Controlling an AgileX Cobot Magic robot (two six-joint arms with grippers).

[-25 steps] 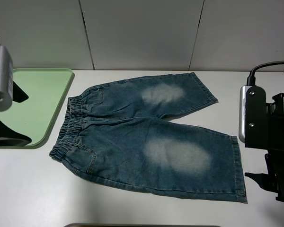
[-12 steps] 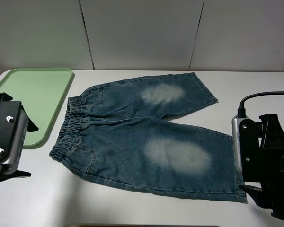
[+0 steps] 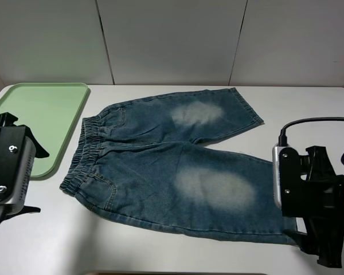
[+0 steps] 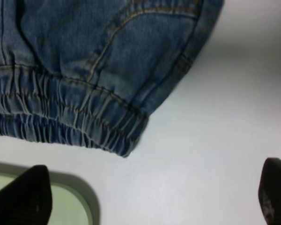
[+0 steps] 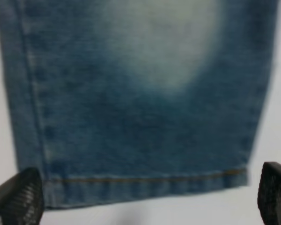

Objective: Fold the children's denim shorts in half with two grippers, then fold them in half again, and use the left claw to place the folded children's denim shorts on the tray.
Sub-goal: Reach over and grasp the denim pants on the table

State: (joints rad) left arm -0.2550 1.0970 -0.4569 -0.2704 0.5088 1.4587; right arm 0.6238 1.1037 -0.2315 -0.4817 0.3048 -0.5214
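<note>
The children's denim shorts [image 3: 172, 160] lie spread flat on the white table, elastic waistband to the left and both legs running right. My left gripper [image 3: 34, 182] hovers open just left of the near waistband corner; the left wrist view shows that corner [image 4: 126, 145] ahead of its spread fingertips [image 4: 23, 199]. Over the hem of the near leg, my right gripper [image 3: 289, 201] stands open. In the right wrist view the hem [image 5: 145, 180] lies between its fingertips [image 5: 18, 194]. The pale green tray [image 3: 46, 109] sits at the back left, with nothing on it.
The white table [image 3: 160, 252] ends near the bottom of the view. A pale panelled wall [image 3: 172, 40] stands behind. A black cable [image 3: 315, 121] loops above the right arm.
The right gripper has moved left and down onto the near leg's hem. The left gripper has come down in front of the tray and shifted slightly toward the waistband corner. The shorts have not moved.
</note>
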